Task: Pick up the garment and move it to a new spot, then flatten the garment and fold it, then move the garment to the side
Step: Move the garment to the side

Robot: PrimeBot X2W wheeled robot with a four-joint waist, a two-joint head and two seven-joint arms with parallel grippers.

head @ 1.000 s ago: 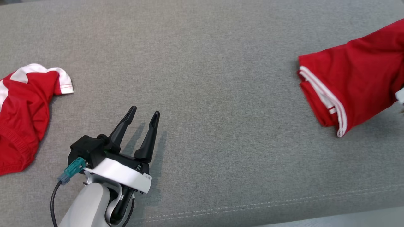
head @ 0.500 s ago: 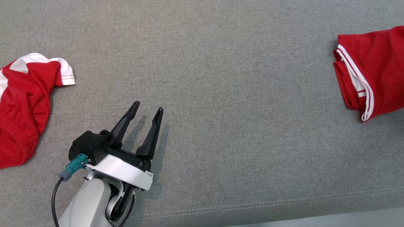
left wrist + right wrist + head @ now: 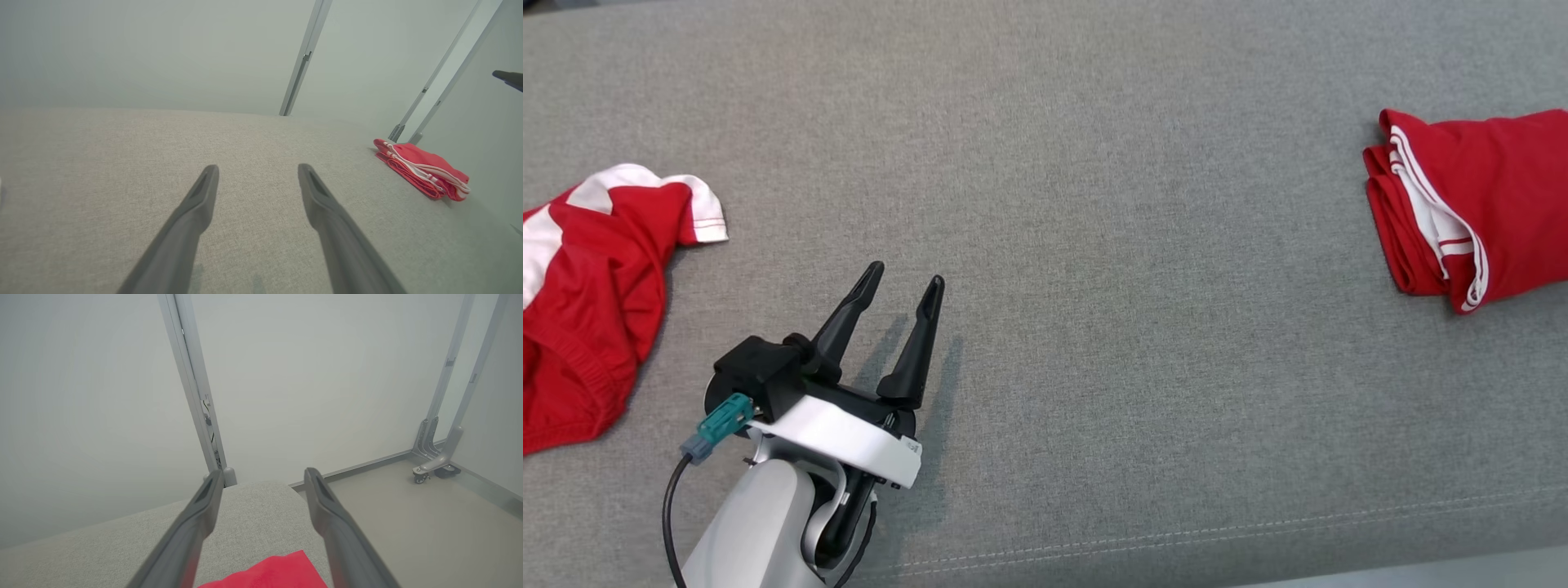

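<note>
Broadly, grey fabric surface point(image 3: 1094, 204) bears folded garment point(image 3: 1494, 196); pale walls point(image 3: 81, 396) beyond.

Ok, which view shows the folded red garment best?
The left wrist view: the folded garment sits whole, its stacked layers visible. The head view has the garment larger but cropped at the edge; the right wrist view catches its red corner.

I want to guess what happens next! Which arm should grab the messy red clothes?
Probably the left. The left gripper is open and nearer the crumpled garment; the right gripper hangs over the folded garment far across.
</note>
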